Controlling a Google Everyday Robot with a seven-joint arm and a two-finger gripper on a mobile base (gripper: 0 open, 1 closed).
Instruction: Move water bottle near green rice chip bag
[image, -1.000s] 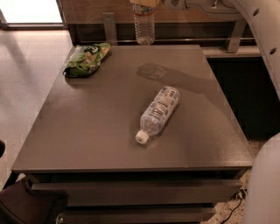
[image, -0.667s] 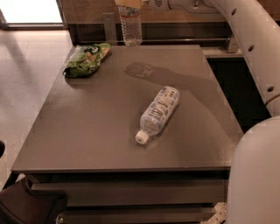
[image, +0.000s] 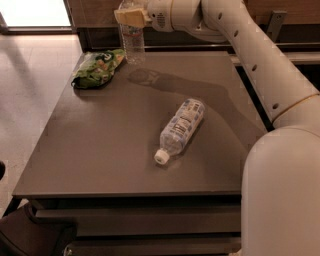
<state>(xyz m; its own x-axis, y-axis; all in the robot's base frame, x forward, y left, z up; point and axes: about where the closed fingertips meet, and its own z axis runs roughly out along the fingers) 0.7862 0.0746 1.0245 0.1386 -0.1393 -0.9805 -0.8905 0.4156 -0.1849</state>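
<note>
- A dark grey table (image: 100, 150) fills the view, with pale floor beyond its left side
- The gripper (image: 131, 16) is over the table's far edge, clamped on the top of the water bottle (image: 133, 42), which hangs upright
- The green rice chip bag (image: 97, 67) lies just beside the bottle's base, toward the view's left, so only a short lowering seems left
- A fatter bottle (image: 181, 127) lies on its side mid-table, well apart
</note>
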